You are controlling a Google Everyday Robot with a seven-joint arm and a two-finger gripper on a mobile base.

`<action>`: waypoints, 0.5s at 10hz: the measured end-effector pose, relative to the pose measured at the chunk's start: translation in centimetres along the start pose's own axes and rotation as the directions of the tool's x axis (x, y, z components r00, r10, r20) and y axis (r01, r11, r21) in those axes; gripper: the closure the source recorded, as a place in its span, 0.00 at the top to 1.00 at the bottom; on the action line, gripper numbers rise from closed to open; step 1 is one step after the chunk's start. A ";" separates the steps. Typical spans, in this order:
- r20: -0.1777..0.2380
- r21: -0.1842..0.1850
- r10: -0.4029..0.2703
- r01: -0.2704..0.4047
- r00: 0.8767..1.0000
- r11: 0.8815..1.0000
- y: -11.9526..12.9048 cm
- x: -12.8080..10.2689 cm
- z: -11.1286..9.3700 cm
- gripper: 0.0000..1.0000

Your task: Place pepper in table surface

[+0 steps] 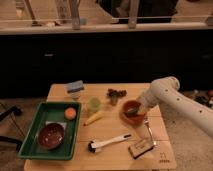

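Observation:
My white arm comes in from the right, and my gripper reaches down into the orange-red bowl on the right half of the light tan table surface. A small dark thing, probably the pepper, lies inside the bowl under the gripper. Whether the gripper touches it does not show.
A green tray at the left holds a dark red bowl and an orange ball. A pale green cup, a yellow banana-like piece, a blue sponge, a dark clump, a white brush and a small block lie on the table.

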 end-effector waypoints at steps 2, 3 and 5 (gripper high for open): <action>-0.001 -0.013 -0.002 0.002 1.000 1.000 0.2 0.6 0.6 0.66; -0.001 -0.023 -0.007 0.007 1.000 1.000 0.3 0.7 1.1 0.66; -0.002 -0.042 -0.016 0.016 1.000 0.999 0.5 0.8 2.0 0.66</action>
